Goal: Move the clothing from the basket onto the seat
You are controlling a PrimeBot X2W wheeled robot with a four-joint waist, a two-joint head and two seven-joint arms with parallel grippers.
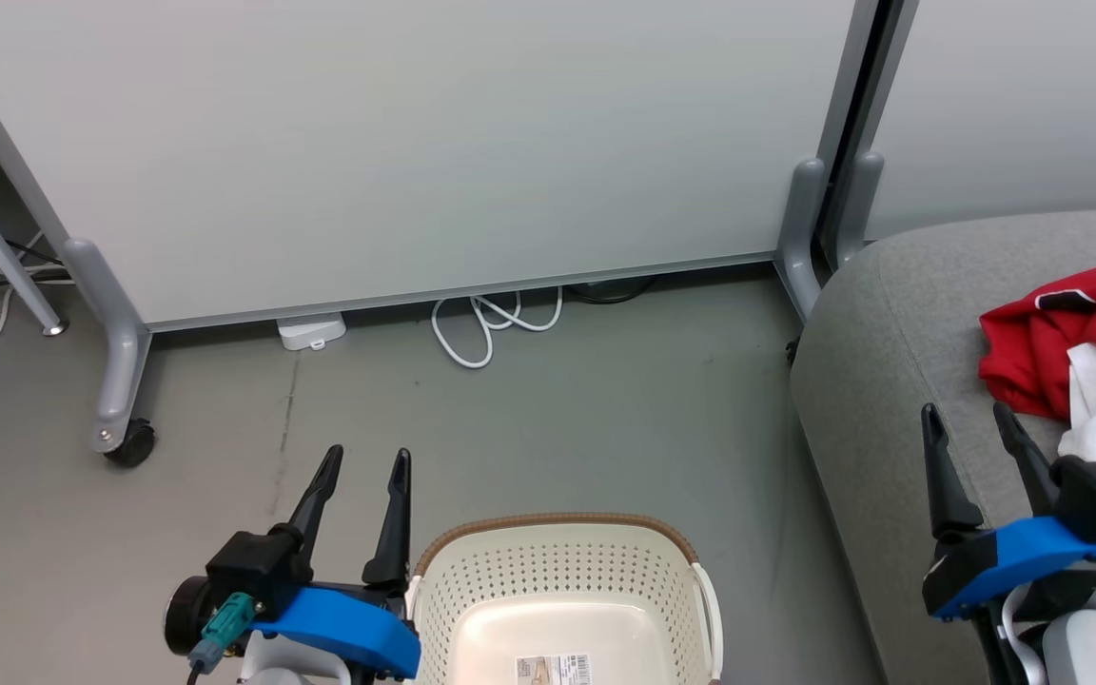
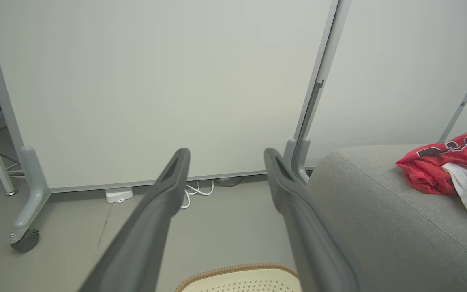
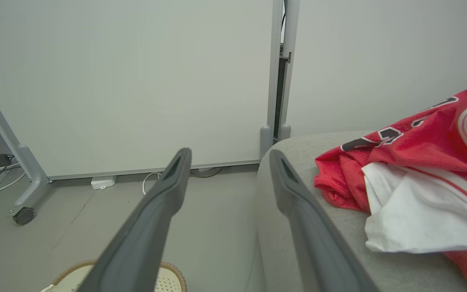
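1. The clothing (image 1: 1047, 347) lies in a crumpled red heap on the seat (image 1: 881, 381), back from the edge nearest the basket (image 1: 557, 521). Black-and-white lettering shows on it, and a white fold lies on top. We cannot tell whether that white is a lining or a separate piece.
2. The basket stands on the floor (image 1: 557, 409) between our arms, near the seat's rounded end. What we see of its inside holds only a label (image 1: 555, 669) on the bottom; its near part is cut off by the frame.
3. We judge the task not yet done. The clothing still has to go into the basket.
4. Our left pincer (image 1: 368, 455) is spread and holds nothing, hovering just left of the basket's rim. Our right pincer (image 1: 966, 411) is likewise spread with nothing between its fingers, over the seat and just short of the clothing.
5. The floor ahead lies open up to the partition panels (image 1: 415, 143). A white cable (image 1: 486, 319) is looped at their foot and a castor (image 1: 134, 442) stands far to the left, both well apart from the basket.
6. The seat's edge curves down close to the basket's right side, so we have less room to swing there. The heap sits back from that edge and looks unlikely to slide off.
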